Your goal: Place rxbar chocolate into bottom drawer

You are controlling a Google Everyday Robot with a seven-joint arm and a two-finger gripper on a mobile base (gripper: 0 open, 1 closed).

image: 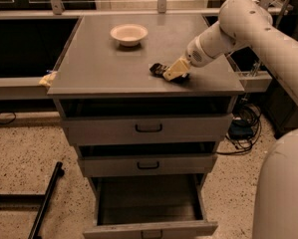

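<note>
The rxbar chocolate [158,69] is a small dark bar lying on the grey cabinet top [103,63], right of the middle. My gripper [174,70], with pale yellowish tips, is down at the bar's right end and covers part of it. The bottom drawer [149,228] is pulled open under the two shallower drawers, and its inside looks bare. The arm reaches in from the upper right.
A round cream bowl [129,34] stands at the back of the cabinet top. A small yellow scrap [48,79] lies at the top's left edge. A black bar [46,198] lies on the floor at left. Cables [242,128] lie at right.
</note>
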